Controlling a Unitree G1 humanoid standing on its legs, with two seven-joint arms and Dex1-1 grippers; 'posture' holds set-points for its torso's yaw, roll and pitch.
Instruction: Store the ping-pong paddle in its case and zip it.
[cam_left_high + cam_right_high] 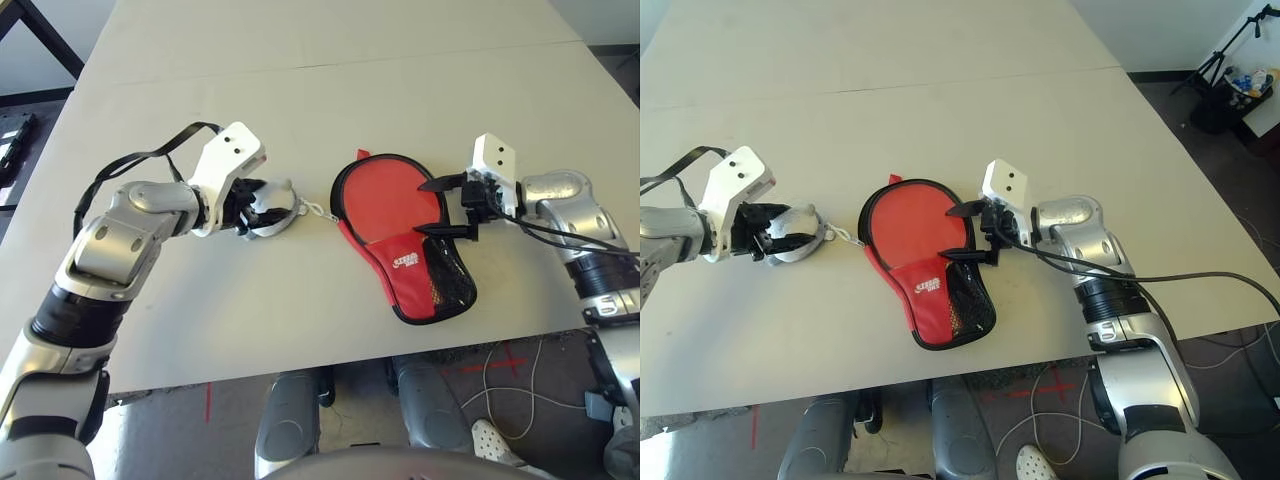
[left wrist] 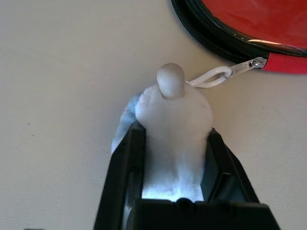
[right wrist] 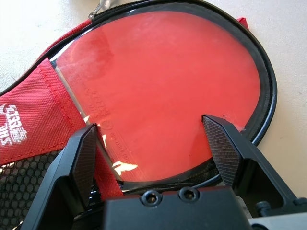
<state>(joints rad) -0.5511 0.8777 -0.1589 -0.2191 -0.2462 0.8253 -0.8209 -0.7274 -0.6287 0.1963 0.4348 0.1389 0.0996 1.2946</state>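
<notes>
**Paddle seated, zip step starting — left has the pull toy**

Your ping-pong paddle (image 3: 163, 91) is lying in the case (image 1: 425, 270) on the table (image 1: 300, 60), red face up, handle end tucked under the red fabric and mesh panel. The flap over the round face is not closed; the black zip edging runs open around it.

Left gripper (image 2: 172, 143) has its fingers pinched on the pale stuffed lump (image 2: 175, 110). That lump hangs on a white cord loop (image 2: 211, 79) clipped to the zip slider (image 2: 247, 67), which sits at the case's rim on your left side. So I read this as the zipping stage, grip just taken.

Right gripper (image 3: 156, 143) is spread wide, fingers straddling the near rim of the paddle face, just above it; I can't tell whether they touch.

Next move, my call: pin the case with the right, then drag the lump along the curve of the zip, not straight out, or the whole case slides.

Writing: small white logo on the red fabric (image 1: 404, 262), too small to read. Slider has engraved lettering, unreadable.
</notes>
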